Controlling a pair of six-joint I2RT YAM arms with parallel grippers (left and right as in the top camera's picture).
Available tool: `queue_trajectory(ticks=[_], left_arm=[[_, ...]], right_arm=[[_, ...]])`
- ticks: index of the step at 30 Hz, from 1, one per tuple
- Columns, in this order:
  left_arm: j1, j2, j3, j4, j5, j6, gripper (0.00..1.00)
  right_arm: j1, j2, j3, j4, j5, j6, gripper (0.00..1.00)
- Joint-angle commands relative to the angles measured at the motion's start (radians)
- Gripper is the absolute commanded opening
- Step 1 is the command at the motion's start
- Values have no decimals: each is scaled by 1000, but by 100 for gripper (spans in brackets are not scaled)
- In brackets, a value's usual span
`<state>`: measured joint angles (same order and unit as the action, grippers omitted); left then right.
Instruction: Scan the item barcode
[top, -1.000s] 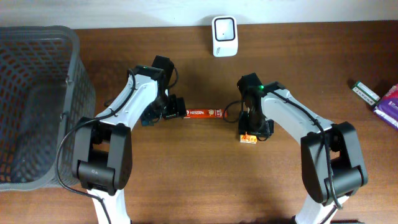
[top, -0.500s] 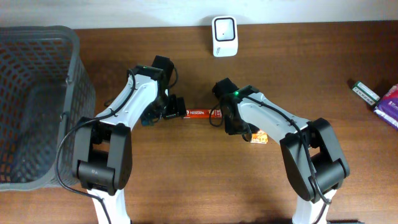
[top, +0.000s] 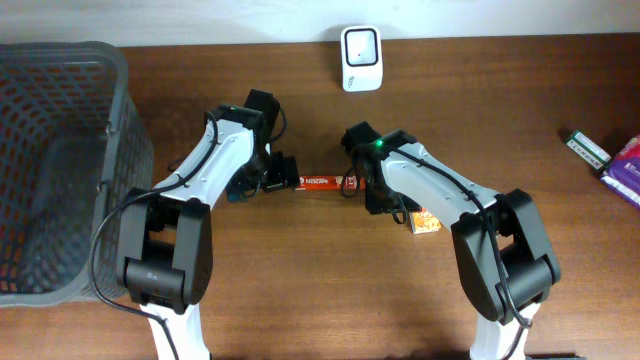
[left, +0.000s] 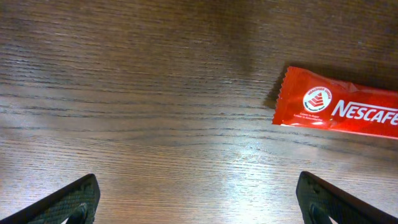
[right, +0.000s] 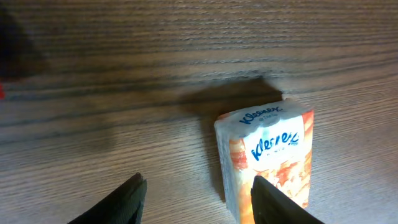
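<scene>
Red sachet (top: 320, 182) flat on table (top: 300, 290), seemingly ungripped.

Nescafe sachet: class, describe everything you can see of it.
The Nescafe sachet is a slim red stick pack, glossy like foil, with a zigzag-cut end, a round white logo and white NESCAFE lettering. It lies flat on the wooden table, roughly mid-table, resting on the wood alone as far as shows.
</scene>
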<state>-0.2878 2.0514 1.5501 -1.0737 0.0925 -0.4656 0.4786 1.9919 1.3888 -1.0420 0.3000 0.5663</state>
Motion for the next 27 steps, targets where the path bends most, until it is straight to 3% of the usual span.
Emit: queue_trajectory(ticks=[1, 7, 9, 12, 16, 17, 23, 27], left_arm=[[2, -15, 1, -1, -11, -9, 99], [2, -15, 1, -1, -11, -9, 99], [2, -15, 1, -1, -11, -9, 99], [2, -15, 1, -1, -11, -9, 99], [2, -15, 1, -1, -11, -9, 99], [2, -15, 1, -1, -11, -9, 99], [2, -15, 1, -1, -11, -9, 99], [2, -15, 1, -1, -11, -9, 99]], right_arm=[[-3, -5, -27, 3, 85, 16, 55], [-38, -5, -119, 50, 100, 16, 54], [-72, -5, -142, 77, 50, 15, 39], [-87, -5, -143, 79, -9, 15, 4], [-87, -5, -18, -60, -125, -5, 4], [-86, -5, 24, -77, -219, -81, 4], [-87, -5, 70, 11, -827, -399, 4], [-87, -5, 67, 14, -929, -439, 4]])
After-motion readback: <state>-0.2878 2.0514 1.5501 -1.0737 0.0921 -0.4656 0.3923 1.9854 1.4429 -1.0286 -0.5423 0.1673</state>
